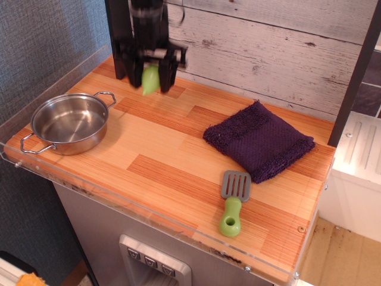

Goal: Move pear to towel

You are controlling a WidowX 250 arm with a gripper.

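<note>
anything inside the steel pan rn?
Nothing visible inside the round stainless-steel two-handled pan: its bare shiny bottom shows, though the near wall hides a strip of the floor. The light-green plastic pear is clamped in the black gripper, off the pan.

No text, label, brand or number can be read anywhere. The three buttons (155, 262) on the panel at 6 o'clock bear marks too small to make out.

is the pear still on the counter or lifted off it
Lifted. The pear hangs tip-down between the fingers of the gripper, clear of the wooden counter, not yet near the towel.
</note>
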